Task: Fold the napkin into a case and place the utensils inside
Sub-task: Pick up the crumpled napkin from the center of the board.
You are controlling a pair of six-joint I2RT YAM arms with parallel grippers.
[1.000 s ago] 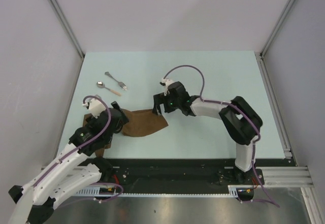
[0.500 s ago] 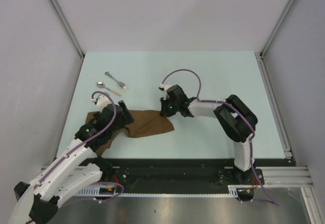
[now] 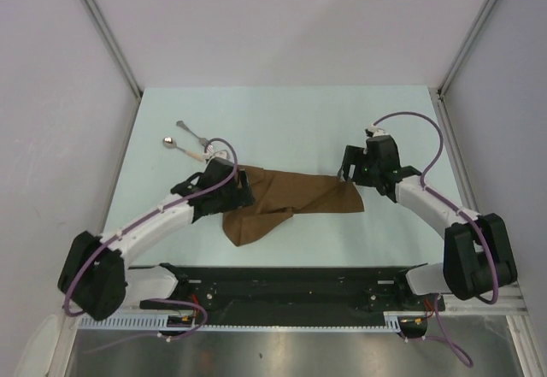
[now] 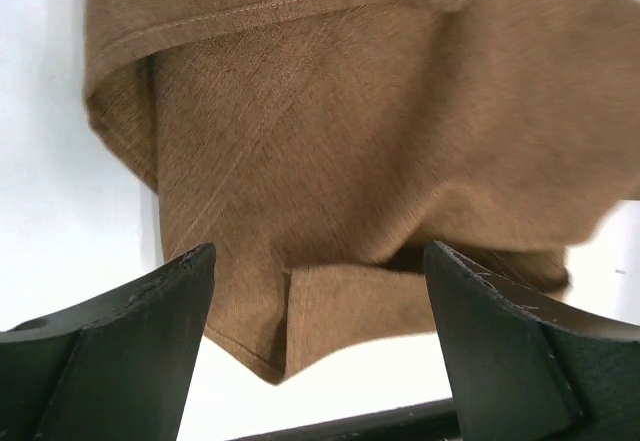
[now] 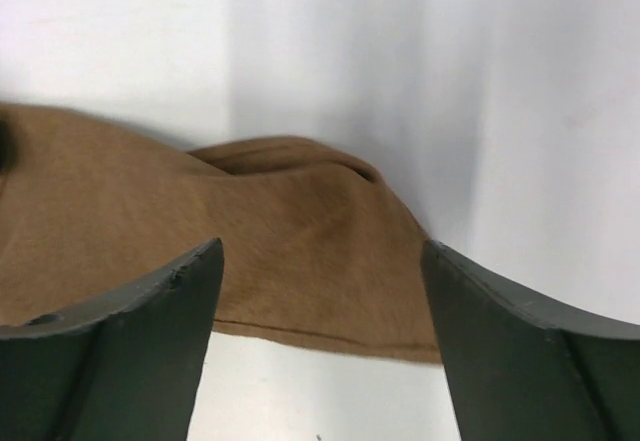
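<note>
— Seen from above, where was the plain brown cloth napkin (image 3: 282,199)?
— It lay rumpled on the pale green table (image 3: 282,112), stretched sideways between the two arms, toward the near edge. A loose flap sagged toward the near-left, and the right end tapered to a corner.
— And the grippers?
— The left gripper (image 3: 235,191) sat at the cloth's left end and the right gripper (image 3: 349,170) just over its right end. I could not judge their spread from there.
— The utensils?
— The small silver metal fork (image 3: 190,129) and the small spoon with a pale tan handle (image 3: 179,145) lay close together on the table beyond the left gripper, apart from the cloth.
— The left wrist camera?
— Its black fingers (image 4: 130,351) stood wide apart, clamped on nothing. Past them the napkin showed a stitched hem along the top, soft creases and a doubled-over corner at the bottom.
— The right wrist camera?
— Its fingers (image 5: 520,351) gaped wide too, gripping nothing. The napkin's end lay on the table beneath them, with a raised fold humped along its upper edge.
</note>
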